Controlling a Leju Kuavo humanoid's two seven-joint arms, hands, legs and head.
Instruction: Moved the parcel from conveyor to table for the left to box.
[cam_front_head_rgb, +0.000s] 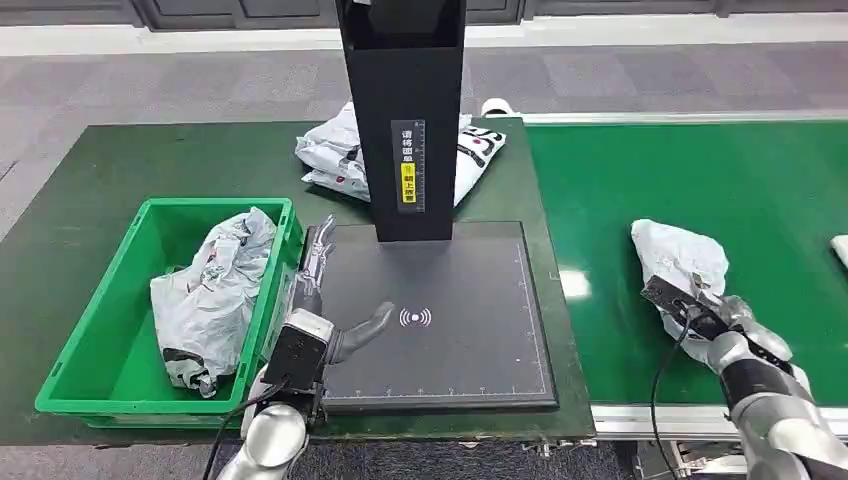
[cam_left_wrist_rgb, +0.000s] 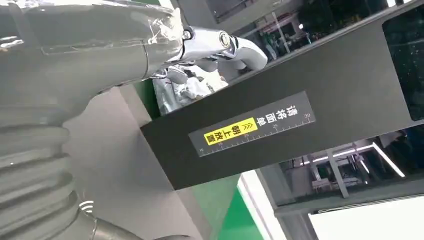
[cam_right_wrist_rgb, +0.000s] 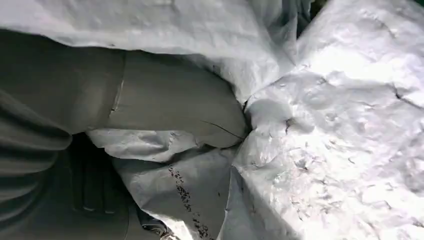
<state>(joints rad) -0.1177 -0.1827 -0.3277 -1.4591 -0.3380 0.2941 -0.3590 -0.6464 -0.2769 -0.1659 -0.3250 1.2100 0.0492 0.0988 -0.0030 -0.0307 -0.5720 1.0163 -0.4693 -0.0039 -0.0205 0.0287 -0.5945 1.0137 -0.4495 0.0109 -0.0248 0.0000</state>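
Chinese characters in white running down the black scanner post (cam_front_head_rgb: 405, 110), with a yellow tag bearing black characters and a ruler scale beside it; same label seen slantwise in the left wrist view (cam_left_wrist_rgb: 252, 125), white characters above chevrons and the yellow strip. White contactless-wave symbol (cam_front_head_rgb: 415, 318) printed mid-pad on the dark scanning mat (cam_front_head_rgb: 470, 330), thin ruler ticks along its edges. Black and red print on the white parcels (cam_front_head_rgb: 470, 150) piled behind the post, too crumpled to read. Right hand (cam_front_head_rgb: 715, 320) clamped on the white parcel (cam_front_head_rgb: 680, 262) lying on the green conveyor belt (cam_front_head_rgb: 690, 180), near the belt's left edge, thumb pressed deep into the wrinkled plastic (cam_right_wrist_rgb: 325, 125) in the right wrist view. Left hand (cam_front_head_rgb: 325, 300) resting at the mat's left edge, just beside the green bin (cam_front_head_rgb: 110, 330), fingers spread and holding nothing, thumb stretched out across the mat. Grey-white bagged parcel (cam_front_head_rgb: 210, 290) slumped inside the bin. Bare mat between thumb and post base; open green belt stretching right and beyond the held parcel; another white item (cam_front_head_rgb: 840, 250) cut off at the far right edge.
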